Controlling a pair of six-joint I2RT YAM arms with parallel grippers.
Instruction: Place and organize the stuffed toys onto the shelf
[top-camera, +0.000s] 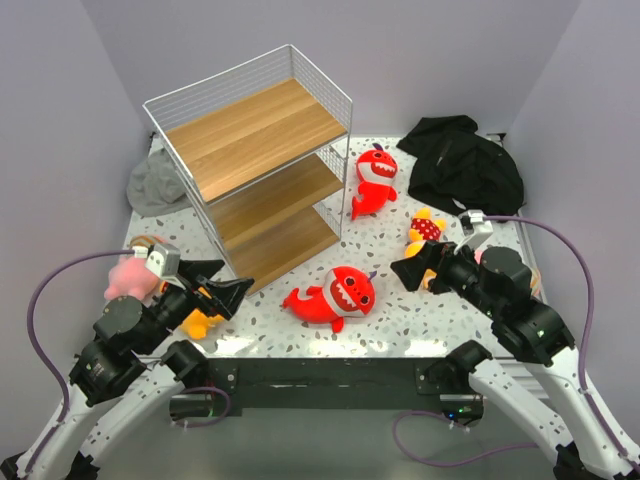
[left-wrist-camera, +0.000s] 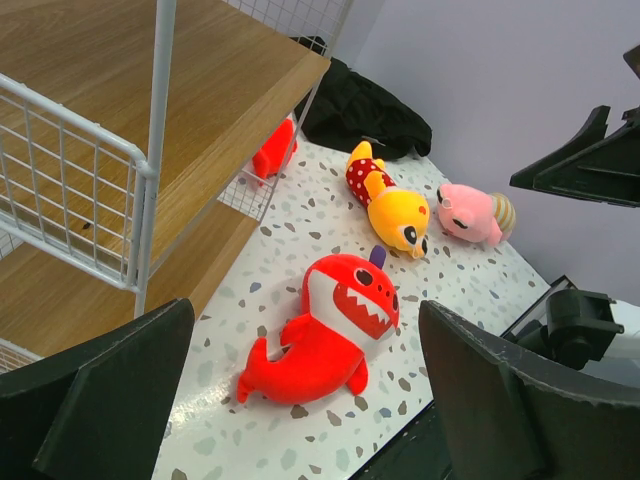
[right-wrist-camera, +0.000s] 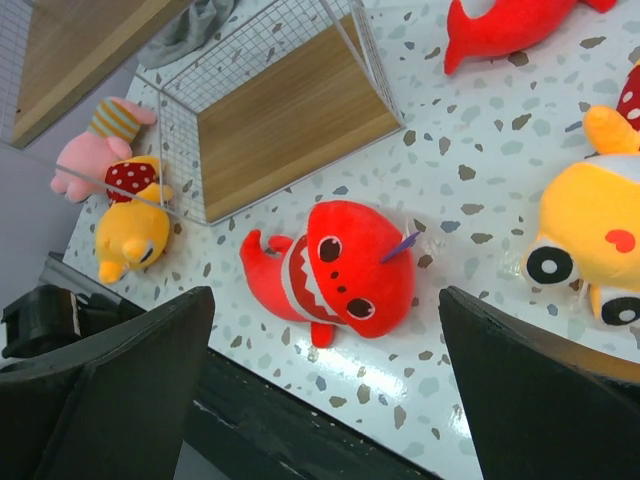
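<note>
Light wooden boards in a white wire shelf, standing back left on the speckled surface. Overhead: red shark front centre; second red shark by the shelf's right side; yellow doll right of centre, near the right end effector; pink plush and second yellow doll at the left edge, beside the left end effector. Left wrist: left end effector spread wide, holding nothing, red shark below it. Right wrist: right end effector likewise agape, empty, above the same shark.

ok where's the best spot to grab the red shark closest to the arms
Probably the plump middle of the near red shark, from straight above: it lies flat on the table, tail pointing left, so closing across its narrower width looks easiest.
</note>
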